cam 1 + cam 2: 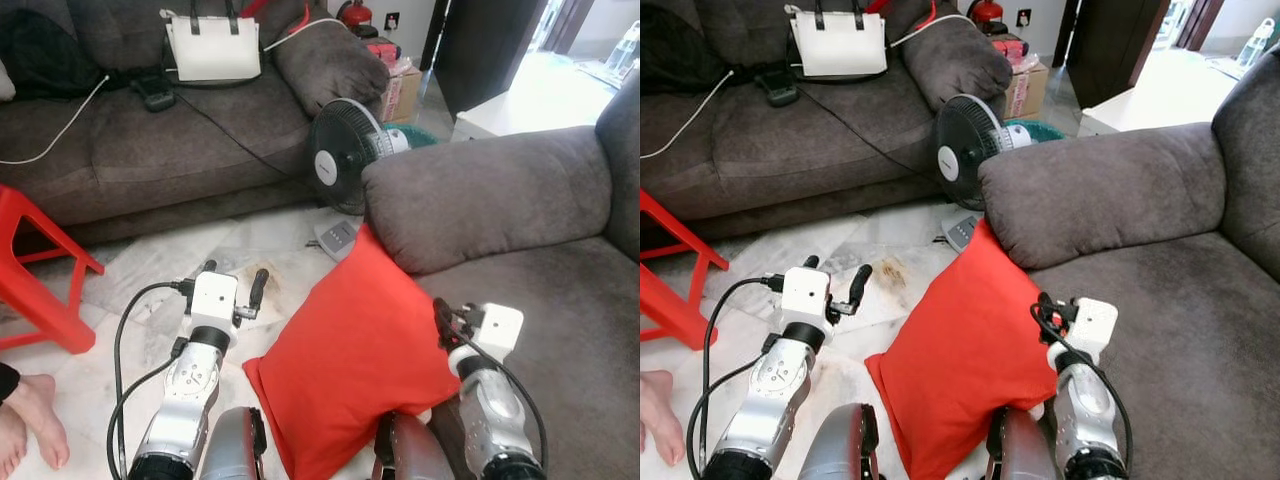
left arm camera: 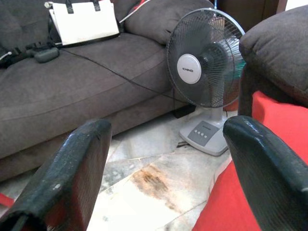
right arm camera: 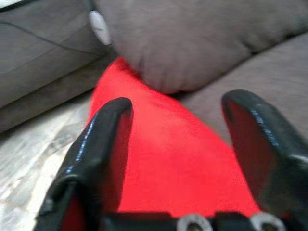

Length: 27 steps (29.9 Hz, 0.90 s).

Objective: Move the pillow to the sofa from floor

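Both my arms reach forward low in the frame. My right gripper point(image 3: 175, 144) is spread wide over the red pillow point(image 1: 355, 365), not pinching it. My left gripper point(image 2: 163, 168) is also spread, above the marble floor point(image 1: 250, 250). The pillow leans on the sofa point(image 1: 520, 200) at the centre. A fan point(image 1: 345, 150) stands behind it.

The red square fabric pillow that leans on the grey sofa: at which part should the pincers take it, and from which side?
Probably by its two side edges, one pincer each. The red square fabric pillow stands tilted against the grey sofa, lower corner near the floor. The open left pincer is beside its left edge and the open right pincer at its right edge, so closing inward from both sides suits it.
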Available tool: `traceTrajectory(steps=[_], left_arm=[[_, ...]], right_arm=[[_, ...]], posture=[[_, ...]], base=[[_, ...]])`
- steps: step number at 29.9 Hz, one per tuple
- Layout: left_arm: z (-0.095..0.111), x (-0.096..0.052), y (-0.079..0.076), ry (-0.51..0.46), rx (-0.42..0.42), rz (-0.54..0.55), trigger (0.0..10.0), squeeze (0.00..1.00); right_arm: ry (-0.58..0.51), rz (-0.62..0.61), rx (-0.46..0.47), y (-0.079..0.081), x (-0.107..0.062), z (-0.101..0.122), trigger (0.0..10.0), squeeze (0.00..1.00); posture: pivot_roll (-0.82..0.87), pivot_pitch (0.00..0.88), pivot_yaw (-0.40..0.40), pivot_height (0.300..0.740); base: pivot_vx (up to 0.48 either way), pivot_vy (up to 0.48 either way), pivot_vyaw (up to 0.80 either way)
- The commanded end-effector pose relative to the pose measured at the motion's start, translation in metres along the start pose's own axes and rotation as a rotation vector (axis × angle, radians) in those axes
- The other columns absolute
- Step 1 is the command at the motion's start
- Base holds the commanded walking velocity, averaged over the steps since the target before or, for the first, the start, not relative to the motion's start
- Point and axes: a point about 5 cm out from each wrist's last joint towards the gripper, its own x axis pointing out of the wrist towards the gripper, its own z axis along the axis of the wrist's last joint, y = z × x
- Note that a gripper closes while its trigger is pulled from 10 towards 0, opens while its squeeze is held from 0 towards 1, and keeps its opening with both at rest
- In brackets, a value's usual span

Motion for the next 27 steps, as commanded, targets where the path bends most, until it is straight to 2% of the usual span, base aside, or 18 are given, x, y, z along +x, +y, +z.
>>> traceTrajectory(steps=[1,4,6,9,10,15,21,25,27], left_arm=[[0.0,-0.001,-0.002,0.011,0.003,-0.019,10.0,0.0],[-0.001,-0.002,-0.004,0.017,-0.002,-0.029,10.0,0.0],[-0.002,-0.002,-0.006,0.023,-0.005,-0.034,10.0,0.0],[-0.002,-0.002,-0.007,0.025,-0.007,-0.037,10.0,0.0],[-0.002,-0.002,-0.007,0.027,-0.008,-0.039,10.0,0.0],[-0.004,-0.003,-0.008,0.034,-0.01,-0.043,10.0,0.0],[-0.006,-0.005,-0.01,0.047,-0.016,-0.059,10.0,0.0],[-0.006,-0.005,-0.01,0.049,-0.018,-0.066,10.0,0.0],[-0.006,-0.006,-0.01,0.05,-0.019,-0.071,10.0,0.0]], right_arm=[[-0.001,0.018,-0.011,0.009,0.005,0.007,10.0,1.0],[0.028,0.027,-0.033,0.014,0.006,0.01,10.0,1.0],[0.096,-0.003,-0.083,0.012,0.007,0.007,10.0,1.0],[0.103,-0.008,-0.085,0.011,0.008,0.009,10.0,1.0],[0.107,-0.012,-0.097,0.011,0.008,0.011,10.0,0.0],[0.126,-0.063,-0.139,0.006,0.009,0.016,10.0,0.0],[0.209,-0.131,-0.171,-0.007,0.006,0.006,10.0,0.0],[0.221,-0.124,-0.185,-0.014,0.002,0.004,10.0,0.0],[0.184,-0.07,-0.183,-0.015,0.0,0.008,10.0,0.0]], posture=[[0.15,0.083,-0.031,0.594],[0.15,0.083,-0.032,0.594],[0.15,0.084,-0.033,0.594],[0.15,0.085,-0.034,0.594],[0.15,0.085,-0.035,0.594],[0.15,0.086,-0.037,0.594],[0.15,0.087,-0.035,0.594],[0.15,0.087,-0.033,0.594],[0.15,0.087,-0.033,0.594]], base=[[0.0,0.0,0.0],[0.0,0.0,0.0],[0.0,0.0,0.0],[0.0,0.0,0.0],[0.0,0.0,0.0],[0.0,0.0,0.0],[0.0,0.0,0.0],[0.0,0.0,0.0],[0.0,0.0,0.0]])
